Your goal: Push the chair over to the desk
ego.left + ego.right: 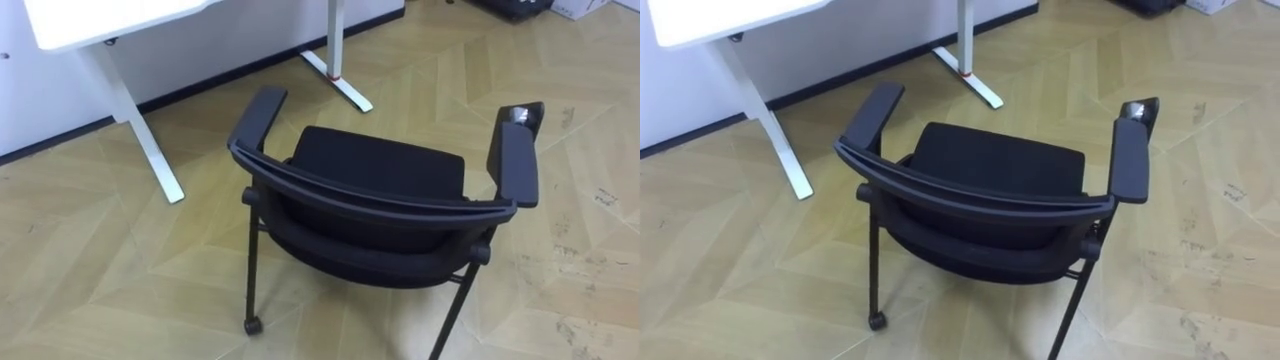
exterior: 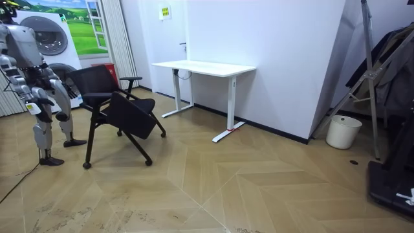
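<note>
Room view: chair (image 2: 111, 102) near hands (image 2: 61, 116)

Eye views: head camera close behind the chair (image 1: 380, 175), looking steeply down over its back toward the desk (image 1: 100, 20). Room view: distant, side-on, facing the wall (image 2: 284, 65); all share chair and desk.

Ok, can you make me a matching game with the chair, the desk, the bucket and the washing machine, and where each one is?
Things:
1. chair
2. desk
3. bucket
4. washing machine

Places:
A. at the room view's far left, behind the robot
B. black, on the floor right in front of the robot
C. white, on the floor at the room view's right, near the wall
D. white top, standing against the wall beyond the chair

Pairs: 1-B, 2-D, 3-C, 4-A.
</note>
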Robot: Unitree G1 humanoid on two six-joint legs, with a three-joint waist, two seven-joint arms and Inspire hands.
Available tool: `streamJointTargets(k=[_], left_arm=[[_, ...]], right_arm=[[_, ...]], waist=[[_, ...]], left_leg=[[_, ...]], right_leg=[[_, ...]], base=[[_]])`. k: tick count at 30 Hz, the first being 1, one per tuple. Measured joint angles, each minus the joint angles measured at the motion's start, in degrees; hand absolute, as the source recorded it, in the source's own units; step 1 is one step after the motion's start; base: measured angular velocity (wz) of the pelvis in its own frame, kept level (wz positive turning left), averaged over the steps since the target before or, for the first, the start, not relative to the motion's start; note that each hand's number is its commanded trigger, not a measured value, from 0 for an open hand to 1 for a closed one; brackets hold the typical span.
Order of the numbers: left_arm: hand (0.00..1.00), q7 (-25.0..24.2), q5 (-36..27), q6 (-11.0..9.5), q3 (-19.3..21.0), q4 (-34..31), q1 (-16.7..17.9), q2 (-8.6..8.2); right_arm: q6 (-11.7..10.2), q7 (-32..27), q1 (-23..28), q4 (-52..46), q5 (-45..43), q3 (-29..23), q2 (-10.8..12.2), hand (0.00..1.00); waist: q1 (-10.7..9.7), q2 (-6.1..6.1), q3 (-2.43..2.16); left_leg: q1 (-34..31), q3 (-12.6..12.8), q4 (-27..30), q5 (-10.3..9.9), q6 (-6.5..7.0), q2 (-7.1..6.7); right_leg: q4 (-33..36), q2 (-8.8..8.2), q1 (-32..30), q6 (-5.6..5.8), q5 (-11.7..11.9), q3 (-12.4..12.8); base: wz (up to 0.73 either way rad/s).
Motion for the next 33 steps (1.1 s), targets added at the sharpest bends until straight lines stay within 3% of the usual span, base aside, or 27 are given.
streamJointTargets(k=[7, 11, 14, 18, 20, 23, 29, 33], left_arm=[[0.0, 6.1, 4.2, 1.4, 0.9, -2.5, -1.0, 2.13], [0.0, 11.5, 9.8, 1.4, 3.2, -4.9, -3.5, 3.44], [0.0, 14.0, 14.1, 1.5, 3.7, -10.7, -3.8, 3.5], [0.0, 16.8, 21.6, 1.5, 4.0, -14.5, -7.8, 4.02], [0.0, 17.1, 24.9, 1.4, 4.0, -16.2, -9.0, 4.75], [0.0, 17.6, 32.0, 1.3, 3.8, -24.4, -10.0, 4.8], [0.0, 18.8, 47.1, 1.3, -1.4, -33.6, -10.7, 4.68], [0.0, 18.7, 49.2, 1.8, -4.4, -39.0, -11.0, 4.63]], right_arm=[[0.0, -0.3, -0.1, 0.1, 0.2, -0.5, -0.7, 0.0], [0.0, -0.3, -0.6, 0.7, -0.6, -2.1, -1.5, 0.0], [0.0, 0.2, -1.0, 0.6, -1.9, -2.4, -2.2, 0.0], [0.0, 0.2, -1.3, 0.6, -2.3, -3.6, -2.4, 0.0], [-0.2, 0.4, -1.4, 0.5, -2.3, -3.6, -2.5, 0.0], [-0.3, 1.0, -1.5, 0.5, -2.3, -3.6, -2.5, 0.0], [-0.7, 1.3, -1.6, 0.6, -1.5, -3.5, -2.5, 0.0], [-0.9, 1.3, -1.6, 1.2, 0.1, -3.3, -2.5, 0.0]], waist=[[-0.3, 1.17, 0.08], [-1.2, 2.41, 0.07], [-2.3, 3.07, -0.1], [-3.2, 3.96, -0.01], [-3.8, 4.16, -0.01], [-4.4, 3.96, 0.09], [-5.0, 4.16, -0.04], [-5.4, 3.91, 0.03]], left_leg=[[0.0, -0.3, 0.1, 0.0, -0.03, 0.0], [0.1, -0.8, 0.2, 0.0, -0.01, -0.12], [0.1, -0.8, 0.2, 0.0, -0.01, -0.15], [0.1, -0.9, 0.1, 0.0, -0.01, -0.19], [0.1, -0.9, 0.0, 0.0, -0.01, -0.19], [0.0, -0.8, 0.0, 0.0, -0.01, -0.2], [0.2, -0.5, -0.1, 0.0, -0.01, -0.2], [-0.2, -0.5, -0.1, 0.0, -0.01, -0.2]], right_leg=[[0.0, 0.11, 0.6, -0.03, 0.0, 0.1], [0.0, 0.11, 0.6, -0.05, 0.0, -0.2], [0.0, 0.1, 0.5, -0.05, 0.0, -0.2], [-0.1, 0.12, 0.5, -0.05, 0.0, 0.0], [-0.2, 0.11, 0.5, -0.05, 0.0, 0.0], [-0.1, 0.12, 0.4, -0.05, 0.0, 0.2], [-0.2, 0.11, 0.3, -0.05, 0.0, 1.0], [0.0, 0.13, -0.1, -0.06, 0.0, 1.0]], base=[[0.0], [0.03], [0.01], [0.0], [0.0], [0.0], [-0.03], [0.0]])
